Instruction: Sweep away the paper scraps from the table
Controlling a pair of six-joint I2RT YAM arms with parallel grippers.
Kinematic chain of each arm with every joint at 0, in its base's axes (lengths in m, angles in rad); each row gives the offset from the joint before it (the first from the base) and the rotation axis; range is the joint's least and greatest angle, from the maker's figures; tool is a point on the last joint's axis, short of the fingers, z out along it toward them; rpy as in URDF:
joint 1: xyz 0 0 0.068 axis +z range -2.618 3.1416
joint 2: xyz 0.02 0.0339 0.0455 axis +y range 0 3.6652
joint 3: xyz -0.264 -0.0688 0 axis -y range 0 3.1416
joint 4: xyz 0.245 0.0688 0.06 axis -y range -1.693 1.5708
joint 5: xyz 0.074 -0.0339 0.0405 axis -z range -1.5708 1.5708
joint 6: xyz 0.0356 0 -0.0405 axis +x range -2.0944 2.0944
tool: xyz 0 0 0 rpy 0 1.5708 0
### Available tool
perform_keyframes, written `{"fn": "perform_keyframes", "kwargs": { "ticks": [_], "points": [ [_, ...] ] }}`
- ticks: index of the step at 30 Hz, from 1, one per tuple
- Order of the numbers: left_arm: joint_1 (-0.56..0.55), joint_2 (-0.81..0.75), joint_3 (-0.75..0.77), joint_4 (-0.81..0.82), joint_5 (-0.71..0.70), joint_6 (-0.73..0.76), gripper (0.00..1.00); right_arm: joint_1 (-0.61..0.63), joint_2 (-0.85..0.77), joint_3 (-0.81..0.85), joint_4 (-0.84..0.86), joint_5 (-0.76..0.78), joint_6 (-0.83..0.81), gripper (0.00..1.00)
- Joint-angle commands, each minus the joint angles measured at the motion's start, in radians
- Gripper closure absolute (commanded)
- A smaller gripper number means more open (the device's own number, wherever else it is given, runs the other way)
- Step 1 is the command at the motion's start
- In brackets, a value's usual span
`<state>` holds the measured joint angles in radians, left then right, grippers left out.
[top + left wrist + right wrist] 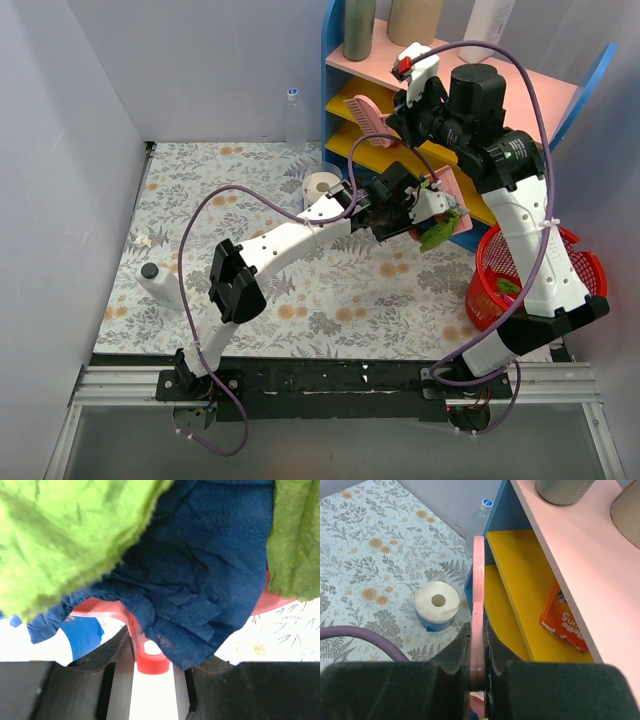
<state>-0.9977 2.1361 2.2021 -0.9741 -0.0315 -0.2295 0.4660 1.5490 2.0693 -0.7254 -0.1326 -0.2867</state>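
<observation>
My left gripper (402, 203) is shut on the handle of a red-pink dustpan (443, 200) and holds it above the table (230, 190), beside the red basket. Green scraps (437, 235) hang at its edge. In the left wrist view my left gripper (152, 680) clamps the red handle (150, 662). A dark blue scrap (200, 580) and green scraps (60, 535) fill the pan. My right gripper (398, 112) is shut on a pink brush (368, 118), raised by the shelf; the grip (478, 650) on the brush (478, 590) shows in the right wrist view. A small whitish scrap (143, 238) lies far left.
A red basket (575, 262) at the right holds a green scrap (508, 287). The blue shelf (345, 130) stands at the back right. A paper roll in a blue cup (320, 186), a clear bottle (294, 118) and a white bottle (160, 283) stand on the cloth.
</observation>
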Motion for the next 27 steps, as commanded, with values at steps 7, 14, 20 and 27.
{"fn": "perform_keyframes", "kwargs": {
  "ticks": [7,14,20,27],
  "points": [
    [-0.079,0.041,0.145,0.038,-0.099,0.036,1.00,0.010,-0.122,-0.061,0.046,-0.015,0.024,0.99],
    [-0.108,0.074,0.206,0.083,-0.146,0.064,1.00,0.008,-0.138,-0.072,0.044,-0.007,0.017,0.99],
    [-0.128,0.088,0.245,0.147,-0.182,0.107,1.00,0.008,-0.141,-0.071,0.043,-0.012,0.020,0.99],
    [-0.176,0.097,0.237,0.242,-0.234,0.145,1.00,0.008,-0.138,-0.074,0.044,-0.018,0.023,0.99]
  ]
}}
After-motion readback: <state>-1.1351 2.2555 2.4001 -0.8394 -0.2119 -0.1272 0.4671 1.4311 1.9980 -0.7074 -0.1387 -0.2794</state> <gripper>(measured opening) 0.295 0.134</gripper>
